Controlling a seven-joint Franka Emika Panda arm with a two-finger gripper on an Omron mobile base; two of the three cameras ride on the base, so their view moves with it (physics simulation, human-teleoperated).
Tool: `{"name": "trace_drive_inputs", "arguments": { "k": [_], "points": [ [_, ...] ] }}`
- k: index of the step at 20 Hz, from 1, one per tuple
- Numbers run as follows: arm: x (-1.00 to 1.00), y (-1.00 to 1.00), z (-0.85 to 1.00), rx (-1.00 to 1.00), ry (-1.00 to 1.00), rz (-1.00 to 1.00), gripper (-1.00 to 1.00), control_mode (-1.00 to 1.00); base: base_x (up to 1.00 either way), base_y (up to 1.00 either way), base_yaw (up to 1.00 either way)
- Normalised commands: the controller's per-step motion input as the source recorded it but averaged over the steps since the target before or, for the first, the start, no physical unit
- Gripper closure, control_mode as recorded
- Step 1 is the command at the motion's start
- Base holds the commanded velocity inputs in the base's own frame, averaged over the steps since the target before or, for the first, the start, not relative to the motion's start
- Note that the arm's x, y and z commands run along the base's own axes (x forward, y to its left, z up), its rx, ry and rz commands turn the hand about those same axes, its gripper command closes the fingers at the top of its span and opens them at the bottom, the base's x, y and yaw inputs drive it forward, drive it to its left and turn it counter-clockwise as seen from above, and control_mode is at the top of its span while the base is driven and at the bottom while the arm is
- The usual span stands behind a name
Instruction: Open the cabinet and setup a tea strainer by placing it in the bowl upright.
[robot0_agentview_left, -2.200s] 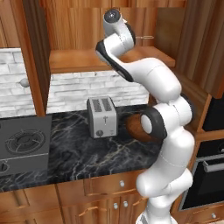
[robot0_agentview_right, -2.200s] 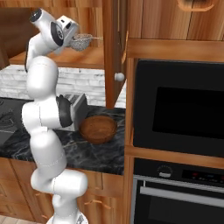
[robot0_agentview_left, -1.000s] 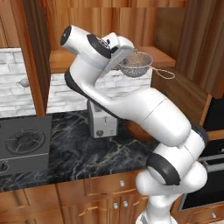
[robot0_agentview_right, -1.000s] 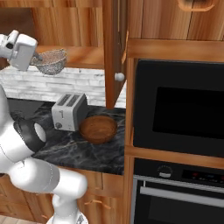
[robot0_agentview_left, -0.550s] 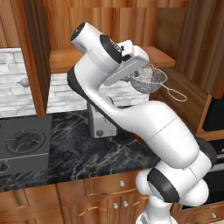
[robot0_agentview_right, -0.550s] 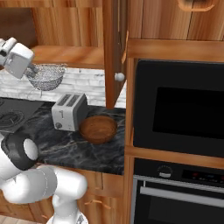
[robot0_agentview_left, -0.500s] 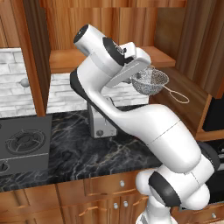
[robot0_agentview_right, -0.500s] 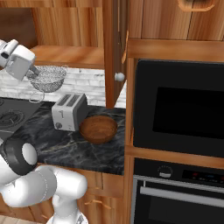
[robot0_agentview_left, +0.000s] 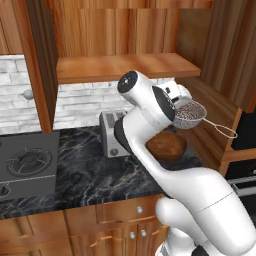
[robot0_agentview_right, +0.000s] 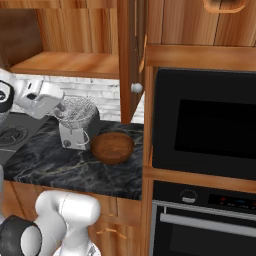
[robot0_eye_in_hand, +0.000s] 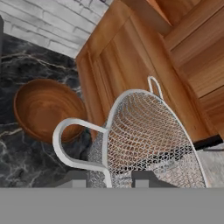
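Note:
My gripper (robot0_agentview_left: 177, 107) is shut on the rim of the tea strainer (robot0_agentview_left: 190, 114), a silver mesh basket held in the air with its wire handle (robot0_agentview_left: 226, 131) pointing right. The strainer hangs tilted, above and just beside the dark wooden bowl (robot0_agentview_left: 166, 145) on the black marble counter, not touching it. From the right, the gripper (robot0_agentview_right: 59, 107) and strainer (robot0_agentview_right: 78, 111) sit left of the bowl (robot0_agentview_right: 112, 146). The hand view has the mesh (robot0_eye_in_hand: 148, 140) close up, the gripper (robot0_eye_in_hand: 111, 180) at its base, the bowl (robot0_eye_in_hand: 46, 109) to the left. The cabinet (robot0_agentview_left: 125, 67) stands open, its shelf bare.
A silver toaster (robot0_agentview_left: 111, 132) stands on the counter just left of the bowl. The open right cabinet door (robot0_agentview_left: 220, 107) hangs close beside the strainer, edge-on with its knob (robot0_agentview_right: 136, 88) from the right. A stove burner (robot0_agentview_left: 27, 161) lies far left. A black microwave (robot0_agentview_right: 205, 125) fills the right.
The arm has carried the strainer down from shelf height and sideways towards the bowl. It now hangs lower and nearer the bowl than half a second ago.

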Motion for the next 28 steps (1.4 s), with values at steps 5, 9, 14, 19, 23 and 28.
{"name": "trace_drive_inputs", "arguments": {
  "k": [5,9,14,19,23,28],
  "points": [
    [0.00,-0.07,-0.49,0.01,0.08,-0.04,1.00,-1.00,0.00,0.00,0.00],
    [0.17,-0.09,-0.45,0.01,0.00,-0.14,1.00,-1.00,0.00,0.00,0.00],
    [0.20,-0.13,-0.64,0.00,0.00,-0.05,1.00,-1.00,0.00,0.00,0.00],
    [0.38,-0.19,-0.56,0.01,0.00,-0.02,1.00,-1.00,0.00,0.00,0.00],
    [0.56,-0.27,-0.29,0.05,0.00,0.13,1.00,-1.00,0.00,0.00,0.00],
    [0.56,-0.03,-0.19,0.05,0.01,0.04,1.00,-1.00,0.00,0.00,0.00]
  ]
}}
